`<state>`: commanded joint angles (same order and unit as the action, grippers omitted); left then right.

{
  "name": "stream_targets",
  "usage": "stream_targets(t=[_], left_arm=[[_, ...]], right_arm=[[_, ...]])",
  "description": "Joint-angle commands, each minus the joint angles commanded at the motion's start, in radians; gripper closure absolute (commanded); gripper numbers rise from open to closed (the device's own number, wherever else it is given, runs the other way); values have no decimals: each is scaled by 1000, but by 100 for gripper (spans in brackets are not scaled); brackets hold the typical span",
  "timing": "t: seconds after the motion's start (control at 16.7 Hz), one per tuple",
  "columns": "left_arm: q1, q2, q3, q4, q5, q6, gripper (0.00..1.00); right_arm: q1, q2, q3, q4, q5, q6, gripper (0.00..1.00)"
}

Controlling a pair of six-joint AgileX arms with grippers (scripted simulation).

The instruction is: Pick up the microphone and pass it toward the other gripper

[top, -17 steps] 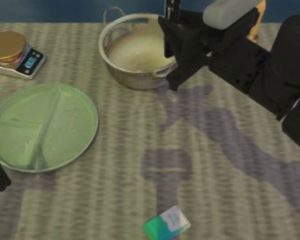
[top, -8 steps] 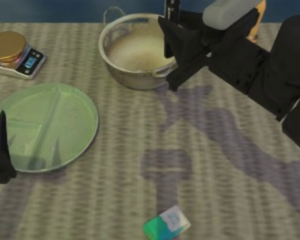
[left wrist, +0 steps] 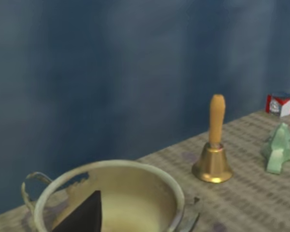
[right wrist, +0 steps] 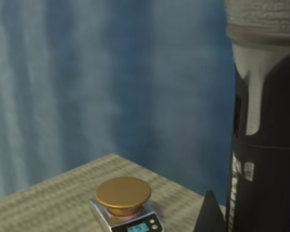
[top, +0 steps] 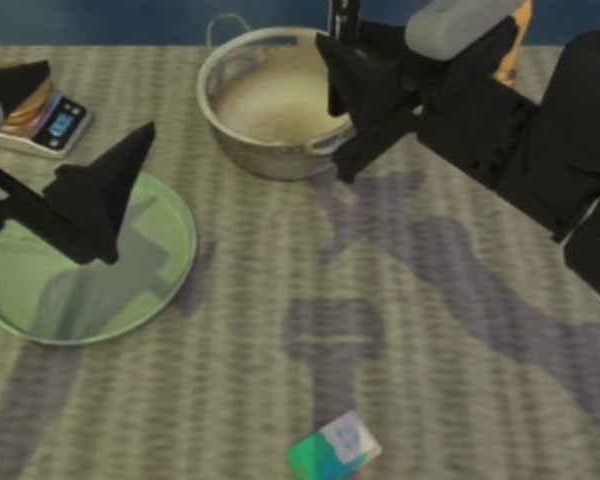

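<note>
Right gripper (top: 338, 102): raised at the far side of the table, over the right edge of the pot (top: 220, 70). It is clenched on the microphone (right wrist: 263, 145). The right wrist view shows the black handle and grey mesh head close up beside one finger. From above only a short black end of it shows past the gripper. The microphone is therefore off the table and in the right arm's hold.

Left gripper (top: 100, 95): hangs over the far part of the green plate (top: 170, 270), near the scale (top: 60, 120). Its fingers are spread wide and hold nothing. It is well apart from the microphone, and the pot sits between the two grippers.

Step in hand, by my reading: pick done, pass not yet made.

Risks from here:
- The pot rim lies on the direct line between the grippers. A low approach by the left fingers could clip it and shove the pot.
- The bell (left wrist: 212, 159) stands to the right of the pot, so a wide swing of either arm could knock it over.
- The two sets of pointed fingers could collide if both close in together, because the microphone leaves little free length to take.
- A grip on the rounded mesh head is likely to slip; the handle looks the safer hold.
- If the right gripper lets go before the left has clamped, the microphone drops, probably into the pot.
</note>
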<state>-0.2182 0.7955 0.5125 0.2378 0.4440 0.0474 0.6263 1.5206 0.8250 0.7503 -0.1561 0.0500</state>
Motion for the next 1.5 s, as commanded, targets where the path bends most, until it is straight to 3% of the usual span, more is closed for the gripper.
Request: stream_targets(t=[0.3, 0.54, 0.9, 1.32, 1.5], left_arm=[[-87, 311, 203, 96, 175, 17, 0], [-118, 409, 280, 135, 237, 25, 0], [-125, 423, 292, 139, 228, 25, 0], [-274, 698, 497, 208, 86, 20, 0], [-311, 752, 542, 223, 51, 19, 0]], right_arm=[[0, 0, 0, 0, 0, 0, 100], [0, 0, 0, 0, 0, 0, 100], [0, 0, 0, 0, 0, 0, 100], [0, 0, 0, 0, 0, 0, 100], [0, 0, 0, 0, 0, 0, 100]])
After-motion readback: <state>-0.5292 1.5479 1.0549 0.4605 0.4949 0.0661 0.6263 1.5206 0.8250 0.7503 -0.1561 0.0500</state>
